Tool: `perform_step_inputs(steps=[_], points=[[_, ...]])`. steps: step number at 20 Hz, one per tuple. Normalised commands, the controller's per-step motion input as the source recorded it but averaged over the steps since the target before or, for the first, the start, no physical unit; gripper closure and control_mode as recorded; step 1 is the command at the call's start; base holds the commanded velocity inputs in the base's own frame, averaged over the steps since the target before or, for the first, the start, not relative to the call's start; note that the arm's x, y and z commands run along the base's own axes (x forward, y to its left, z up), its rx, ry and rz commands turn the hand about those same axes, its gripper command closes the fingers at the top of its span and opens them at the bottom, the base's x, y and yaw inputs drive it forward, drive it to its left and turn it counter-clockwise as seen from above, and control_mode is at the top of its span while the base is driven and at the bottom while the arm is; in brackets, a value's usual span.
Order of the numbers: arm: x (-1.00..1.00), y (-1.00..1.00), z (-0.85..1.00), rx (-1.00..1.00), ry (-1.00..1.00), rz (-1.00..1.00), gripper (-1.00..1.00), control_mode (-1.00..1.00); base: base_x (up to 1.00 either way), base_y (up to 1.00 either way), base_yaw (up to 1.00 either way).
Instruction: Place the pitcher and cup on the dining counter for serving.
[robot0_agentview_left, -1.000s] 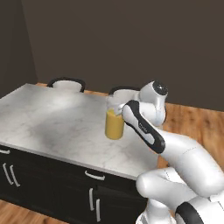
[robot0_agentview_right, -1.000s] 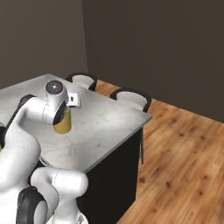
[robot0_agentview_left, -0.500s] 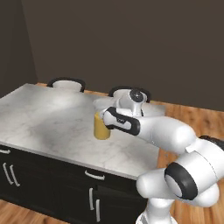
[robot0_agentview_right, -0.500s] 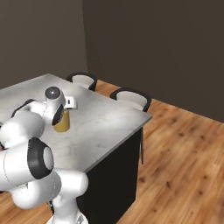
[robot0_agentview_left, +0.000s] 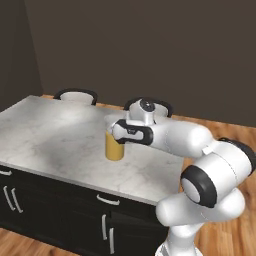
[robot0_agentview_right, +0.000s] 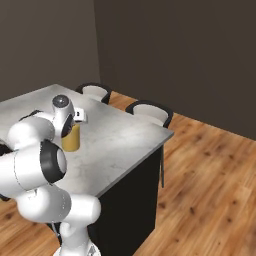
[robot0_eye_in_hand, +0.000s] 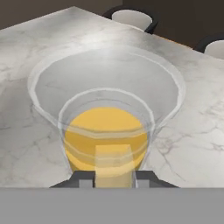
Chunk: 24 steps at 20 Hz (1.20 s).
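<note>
The pitcher (robot0_agentview_left: 114, 147) is resting upright on the dining counter (robot0_agentview_left: 45, 137), fingers (robot0_eye_in_hand: 83, 178) gripping its handle at six o'clock; release gently, then withdraw straight up.

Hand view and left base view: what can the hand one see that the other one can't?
The hand view looks down inside the pitcher, through its clear rim to the orange-yellow bottom. The left base view shows the robot's arm and the dining counter's black cabinets with silver handles. Both show the pitcher, the marble top and chairs behind.
</note>
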Motion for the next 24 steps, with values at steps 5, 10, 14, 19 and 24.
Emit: perform_step_inputs(steps=[5, 10, 14, 19, 24], points=[[0.0, 0.0, -0.29, 0.0, 0.04, 0.03, 1.0, -1.0, 0.0, 0.0, 0.0], [-0.01, 0.0, 0.0, 0.0, 0.0, 0.01, -1.0, -1.0, 0.0, 0.0, 0.0], [-0.21, 0.0, 0.0, 0.0, 0.0, 0.0, -1.0, -1.0, 0.0, 0.0, 0.0], [-0.19, 0.0, 0.01, 0.0, 0.0, 0.0, -1.0, -1.0, 0.0, 0.0, 0.0], [-0.28, 0.0, 0.16, 0.0, -0.01, 0.0, -1.0, -1.0, 0.0, 0.0, 0.0]])
